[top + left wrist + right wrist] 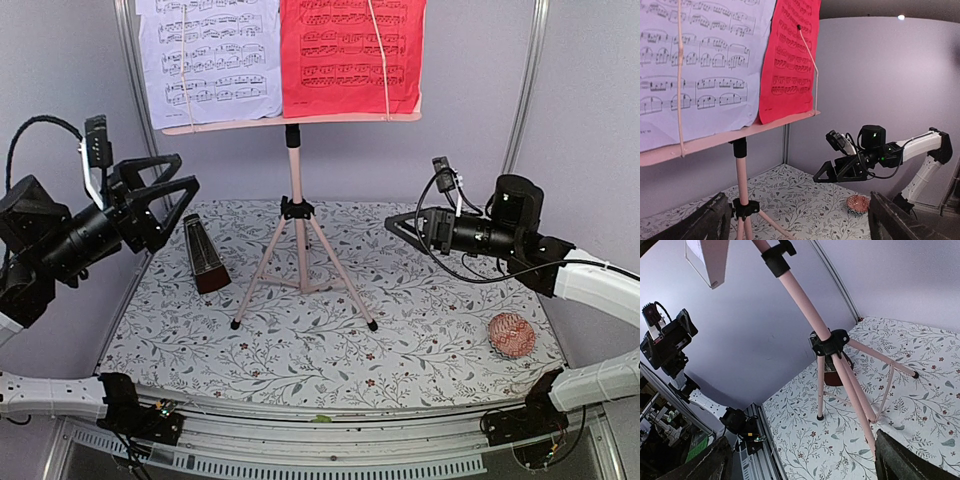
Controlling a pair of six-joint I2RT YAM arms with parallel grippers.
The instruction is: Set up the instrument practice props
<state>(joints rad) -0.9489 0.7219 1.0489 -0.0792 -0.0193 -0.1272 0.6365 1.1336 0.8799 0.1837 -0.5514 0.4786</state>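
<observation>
The pink tripod music stand [293, 180] is upright mid-table, and its desk ledge [290, 123] carries a lilac sheet [210, 55] and a red sheet [350, 50] of printed music. Left of its legs stands the dark brown pyramid metronome [203, 255]. My left gripper [185, 172] hangs open in the air left of the pole, below the lilac sheet [700, 65], holding nothing. Right of the pole my right gripper [400, 225] is open and empty, aimed at the stand's hub [830, 342]. The metronome [832, 376] shows partly behind the legs.
A small pink knitted ball [511, 335] lies at the front right of the floral mat [300, 340]. Lilac walls and metal posts [527, 85] close in the back and sides. The stand's three feet spread across the mat's middle.
</observation>
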